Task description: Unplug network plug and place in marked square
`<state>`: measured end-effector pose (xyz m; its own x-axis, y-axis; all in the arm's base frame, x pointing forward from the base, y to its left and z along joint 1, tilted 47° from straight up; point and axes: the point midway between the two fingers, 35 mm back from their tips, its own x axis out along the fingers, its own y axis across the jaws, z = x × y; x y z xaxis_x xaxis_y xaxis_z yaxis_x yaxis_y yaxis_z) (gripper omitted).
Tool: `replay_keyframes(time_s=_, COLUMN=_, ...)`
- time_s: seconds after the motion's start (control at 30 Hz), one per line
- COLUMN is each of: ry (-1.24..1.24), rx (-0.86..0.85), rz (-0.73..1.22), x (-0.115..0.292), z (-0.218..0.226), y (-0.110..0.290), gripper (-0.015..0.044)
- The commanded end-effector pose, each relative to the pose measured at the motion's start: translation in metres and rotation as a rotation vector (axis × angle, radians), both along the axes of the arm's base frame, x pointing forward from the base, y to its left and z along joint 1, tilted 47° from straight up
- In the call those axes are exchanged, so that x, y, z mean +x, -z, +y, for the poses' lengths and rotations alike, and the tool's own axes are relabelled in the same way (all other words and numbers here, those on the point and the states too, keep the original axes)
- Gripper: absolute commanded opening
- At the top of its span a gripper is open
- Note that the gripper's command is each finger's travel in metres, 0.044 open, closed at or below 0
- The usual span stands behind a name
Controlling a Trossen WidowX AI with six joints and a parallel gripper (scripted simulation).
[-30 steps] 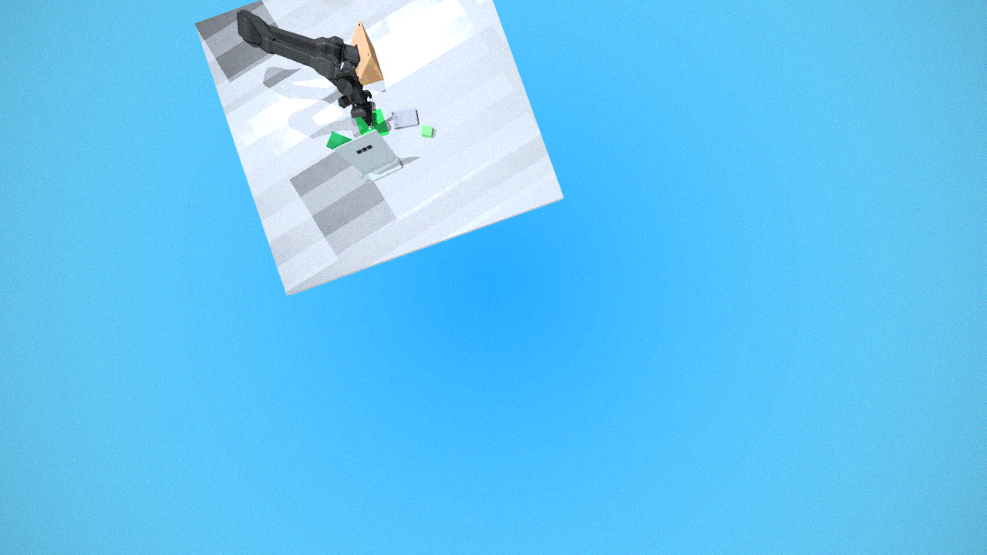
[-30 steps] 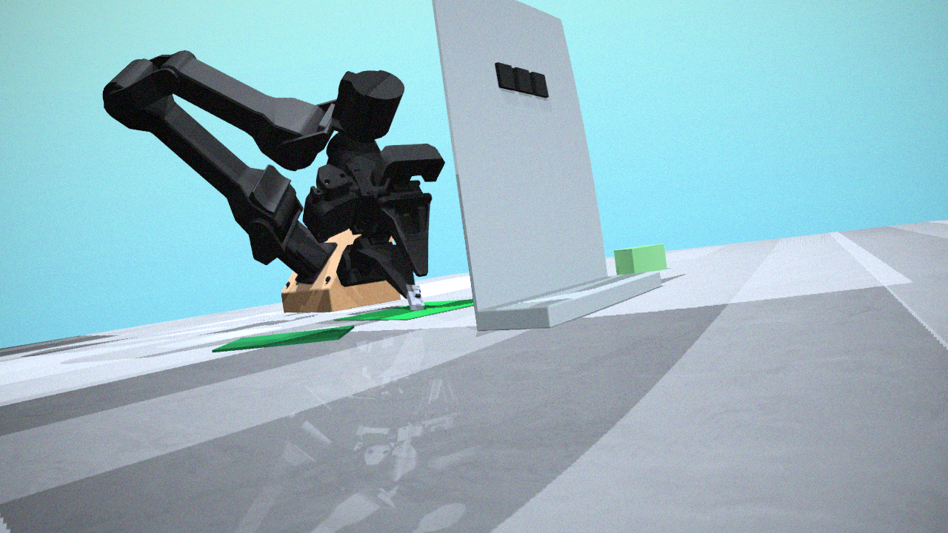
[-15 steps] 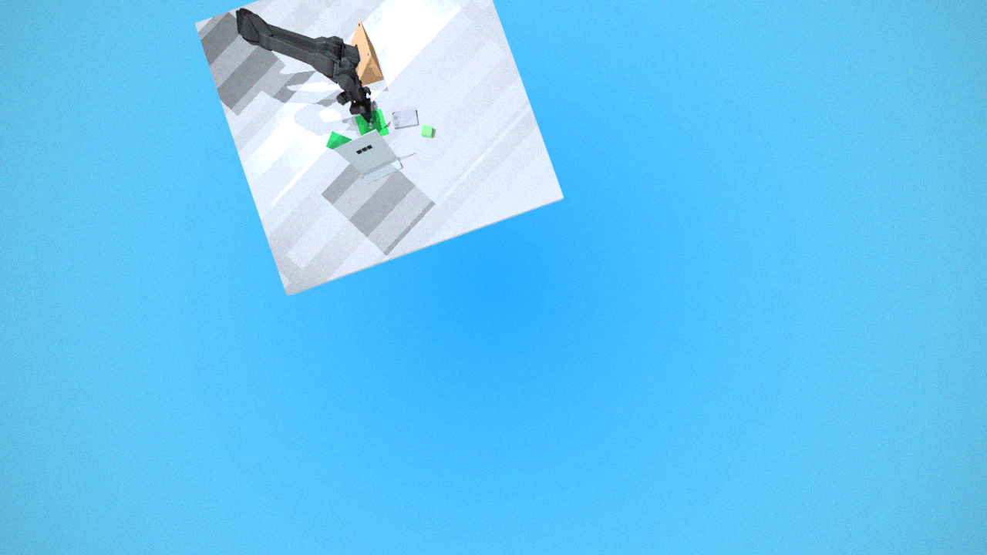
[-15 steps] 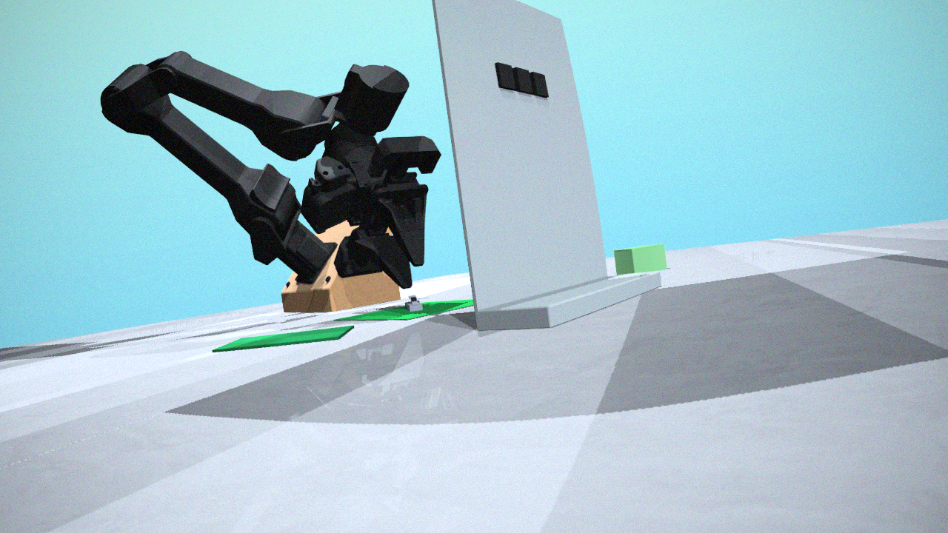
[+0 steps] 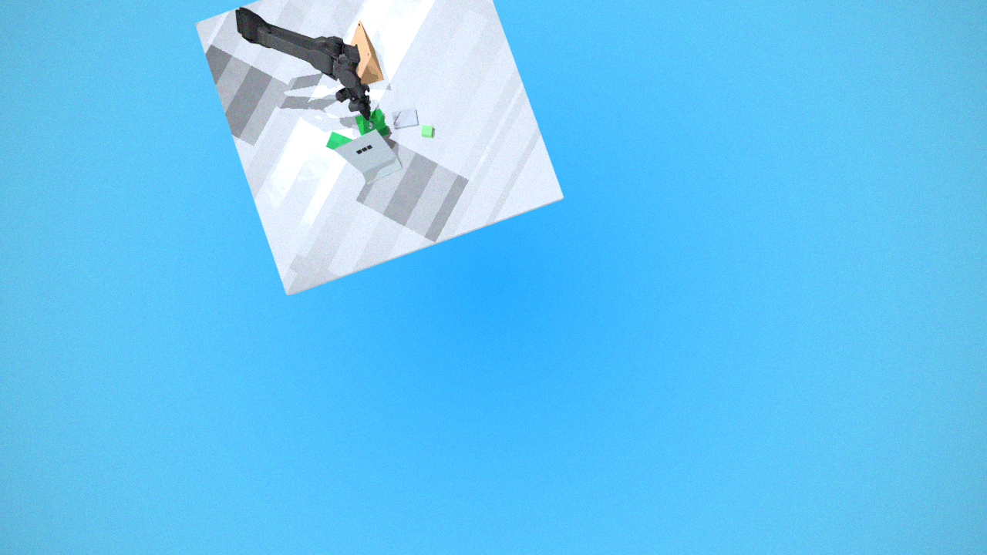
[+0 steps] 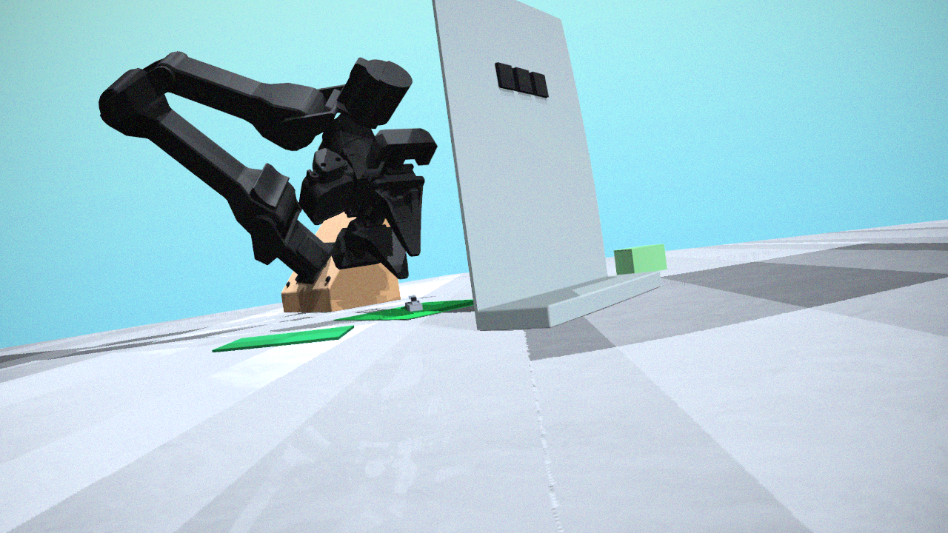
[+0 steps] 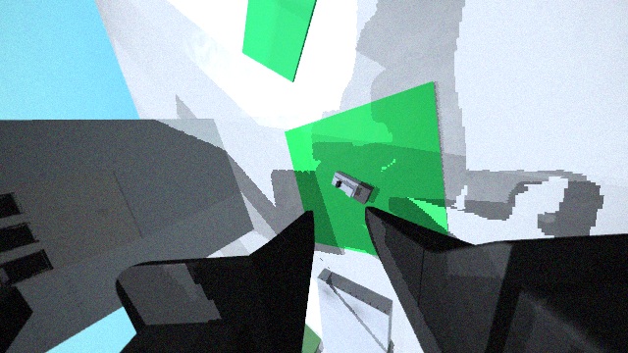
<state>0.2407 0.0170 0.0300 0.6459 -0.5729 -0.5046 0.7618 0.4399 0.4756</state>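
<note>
The small grey network plug [image 5: 370, 125] [image 6: 413, 306] [image 7: 352, 187] lies on the green marked square [image 5: 378, 117] [image 6: 441, 307] [image 7: 392, 127], free of the socket. My gripper [image 5: 363, 110] [image 6: 399, 270] [image 7: 339, 215] hangs a little above the plug with its fingers apart and nothing between them. The upright grey panel [image 5: 365, 159] [image 6: 523, 185] [image 7: 123, 186] stands right beside the square; its dark sockets [image 5: 363, 148] [image 6: 521, 79] face the arm.
A second green square [image 5: 336, 139] [image 6: 284, 337] [image 7: 277, 34] lies nearby on the table. A tan wedge [image 5: 365, 55] [image 6: 358, 285] stands behind the arm. A light green block [image 5: 427, 131] [image 6: 639, 259] and a flat grey piece [image 5: 405, 119] [image 7: 358, 304] lie past the panel.
</note>
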Motion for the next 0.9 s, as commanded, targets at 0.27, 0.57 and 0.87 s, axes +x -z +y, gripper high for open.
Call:
replay_keyframes(time_s=0.27, ry=0.004, rx=0.006, rz=-0.002, x=0.001, z=0.010, y=-0.007, gripper=0.0156)
replay_keyframes(time_s=0.57, ry=0.005, rx=0.009, rz=0.001, x=0.000, z=0.017, y=-0.012, gripper=0.0156)
replay_keyframes(time_s=0.87, ry=0.005, rx=0.010, rz=0.003, x=-0.001, z=0.024, y=-0.017, gripper=0.0156)
